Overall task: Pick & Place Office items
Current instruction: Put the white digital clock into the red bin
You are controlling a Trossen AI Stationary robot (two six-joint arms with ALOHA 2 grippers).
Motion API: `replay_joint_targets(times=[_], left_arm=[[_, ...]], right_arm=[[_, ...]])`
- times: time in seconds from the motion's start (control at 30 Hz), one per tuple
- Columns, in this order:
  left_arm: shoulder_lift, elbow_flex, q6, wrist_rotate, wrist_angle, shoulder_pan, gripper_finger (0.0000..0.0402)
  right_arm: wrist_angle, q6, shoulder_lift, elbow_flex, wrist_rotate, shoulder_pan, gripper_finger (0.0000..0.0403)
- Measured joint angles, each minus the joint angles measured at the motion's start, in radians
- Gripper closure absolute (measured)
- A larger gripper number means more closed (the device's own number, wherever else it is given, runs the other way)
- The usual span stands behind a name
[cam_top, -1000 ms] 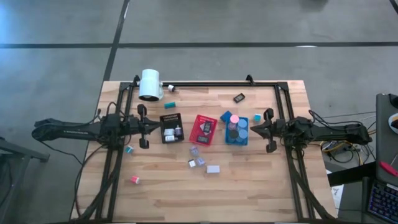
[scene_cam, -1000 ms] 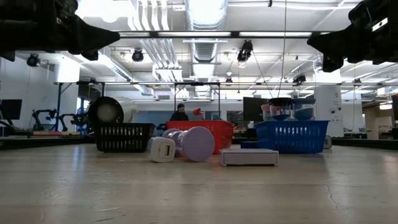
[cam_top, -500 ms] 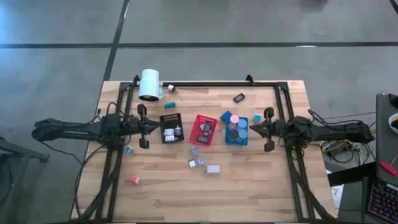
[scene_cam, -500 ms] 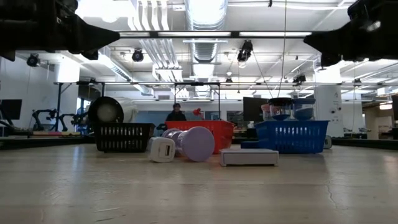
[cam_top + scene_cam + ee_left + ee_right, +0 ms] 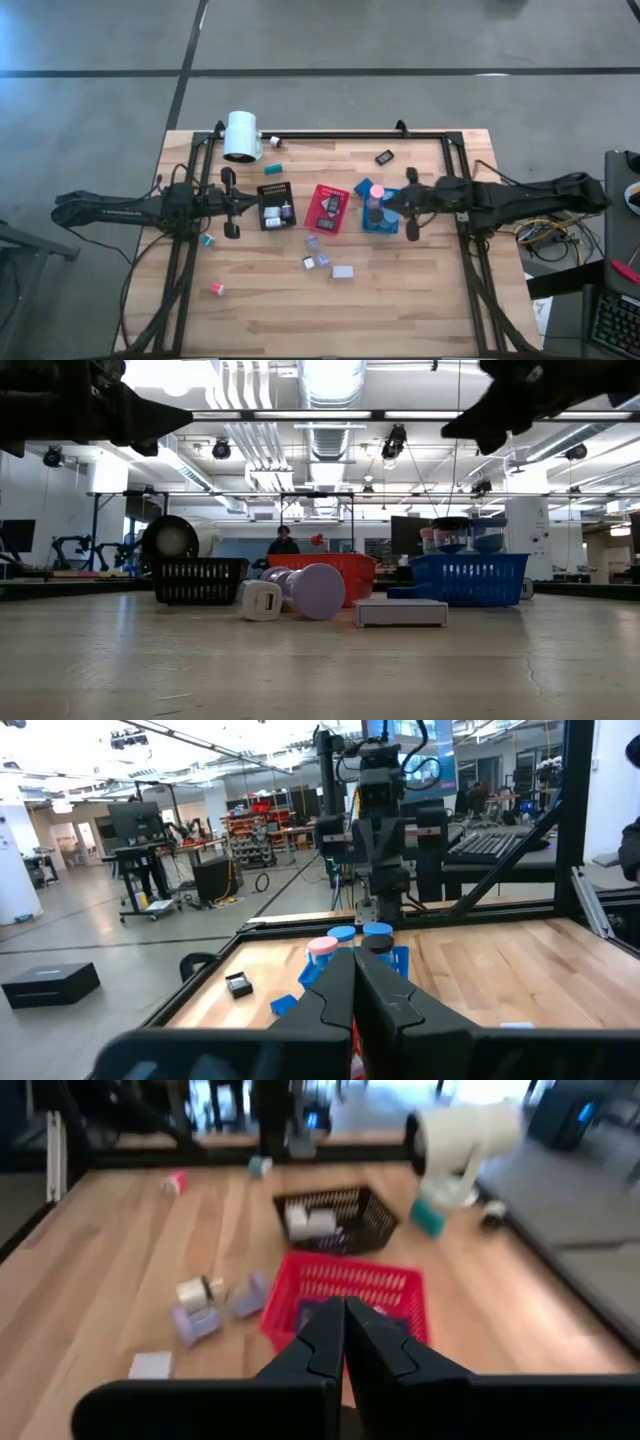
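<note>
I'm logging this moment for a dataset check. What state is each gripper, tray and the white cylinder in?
left gripper: shut, holding nothing, beside the black tray.
right gripper: shut, holding nothing, over the blue tray.
black tray: upright, a few small items inside.
red tray: upright, dark items inside.
blue tray: upright, round caps inside.
white cylinder: lying on its side at the table's far edge.

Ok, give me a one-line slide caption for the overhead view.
Right gripper shut above the blue tray; left gripper shut beside the black tray.
</note>
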Motion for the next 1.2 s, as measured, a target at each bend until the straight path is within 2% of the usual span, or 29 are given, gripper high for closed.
replay_joint_targets(times=[0.2,0.4,0.87,1.03,1.2], left_arm=[[0.0,0.001,-0.021,0.0,-0.046,0.0,0.0396],[0.0,0.014,-0.018,-0.053,-0.068,0.0,0.0396],[-0.003,0.013,-0.171,-0.067,-0.097,0.0,0.0396],[-0.002,0.013,-0.234,-0.067,-0.164,0.0,0.0396],[-0.002,0.012,-0.244,-0.068,-0.201,0.0,0.0396]], right_arm=[[-0.085,0.08,0.242,0.141,0.0,0.039,0.0394],[-0.102,0.094,0.4,0.266,-0.008,0.106,0.0394],[-0.253,0.236,0.606,0.477,0.001,0.196,0.0394],[-0.262,0.263,0.678,0.533,0.0,0.207,0.0394],[-0.359,0.294,0.758,0.621,0.001,0.209,0.0394]])
